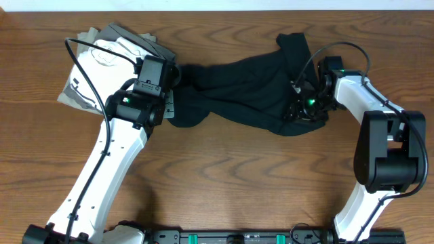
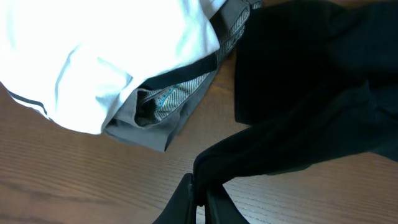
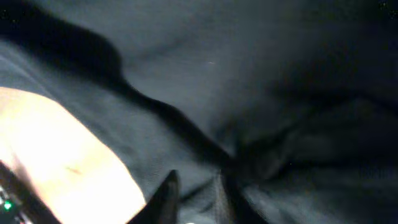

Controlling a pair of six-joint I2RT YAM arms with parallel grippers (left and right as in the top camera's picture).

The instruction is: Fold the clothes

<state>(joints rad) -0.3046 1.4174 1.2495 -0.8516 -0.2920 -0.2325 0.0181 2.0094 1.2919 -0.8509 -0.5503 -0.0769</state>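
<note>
Left gripper: shut tight on the left end of the shirt; I judge it serves as the anchor so the cloth can be drawn flat.
Right gripper: low on the right end, jaws narrow with a ridge of cloth between; I cannot tell if it is clamped.
Shirt: bunched and rumpled across the table between both grippers, not yet spread or folded.
Far left: white garment on grey garments, just beside the shirt; I'd pull away from them.
</note>
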